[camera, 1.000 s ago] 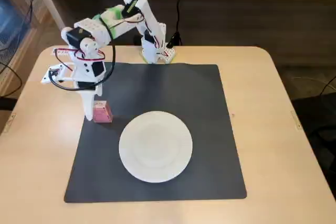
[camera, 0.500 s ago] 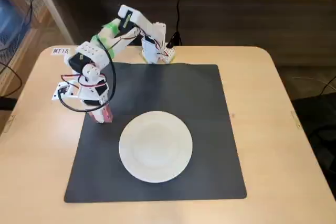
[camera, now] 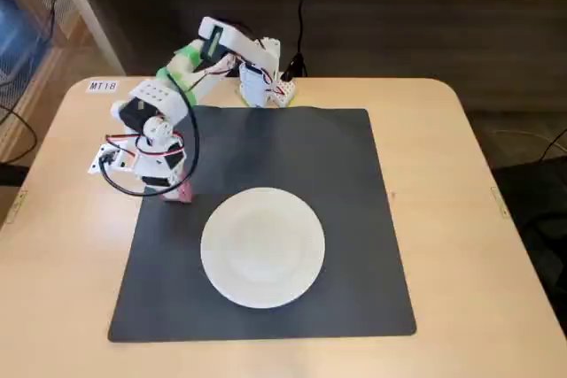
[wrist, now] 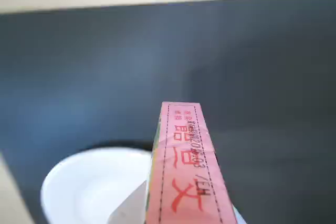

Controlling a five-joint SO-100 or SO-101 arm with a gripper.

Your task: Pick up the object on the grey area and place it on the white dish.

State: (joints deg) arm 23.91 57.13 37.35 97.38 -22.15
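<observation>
Arm bent low over the left part of the dark mat (camera: pixel 292 143). Pink box (camera: pixel 183 191) peeks out under the gripper (camera: pixel 168 188), which hides most of it; whether the fingers have closed on it, cannot tell. White plate (camera: pixel 262 247) just right, nothing on it. Wooden table (camera: pixel 461 219) underneath. Wrist view: box (wrist: pixel 186 171) fills foreground, plate (wrist: pixel 89 187) behind.
</observation>
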